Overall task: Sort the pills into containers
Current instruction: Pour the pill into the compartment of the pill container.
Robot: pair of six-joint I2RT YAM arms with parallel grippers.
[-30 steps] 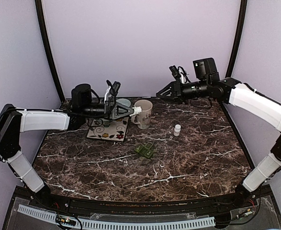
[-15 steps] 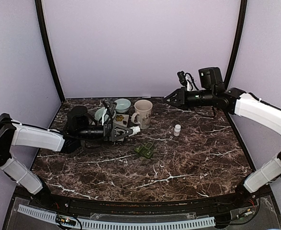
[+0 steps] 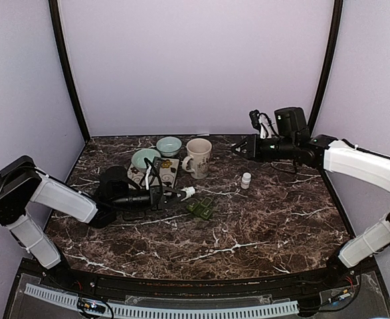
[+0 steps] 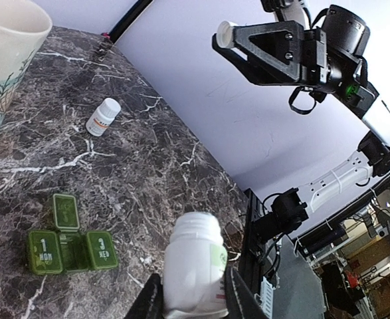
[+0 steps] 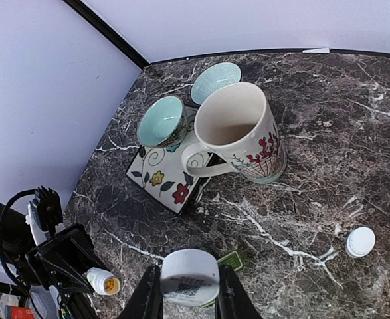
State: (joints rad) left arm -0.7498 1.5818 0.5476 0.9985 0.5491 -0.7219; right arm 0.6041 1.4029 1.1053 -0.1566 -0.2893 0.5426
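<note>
My left gripper (image 3: 183, 194) is shut on an uncapped white pill bottle (image 4: 195, 260), held on its side low over the table, its mouth toward the green pill organizer (image 3: 200, 208). Orange pills show in the bottle's mouth (image 5: 105, 282). The organizer (image 4: 72, 242) lies flat, its middle lid flipped open between lids 1 and 3. My right gripper (image 3: 242, 147) hovers high at the back right, shut on a white cap (image 5: 189, 274). A small capped white bottle (image 3: 246, 180) stands right of the organizer.
A cream flowered mug (image 3: 198, 157) stands at the back centre beside a floral tile (image 3: 161, 176). Two pale blue bowls (image 3: 169, 145) (image 3: 143, 159) sit by the tile. Purple walls close in the back and sides.
My left arm has dropped from beside the mug down and nearer, bringing the bottle next to the organizer. My right gripper has shifted right and a little lower with the cap.
</note>
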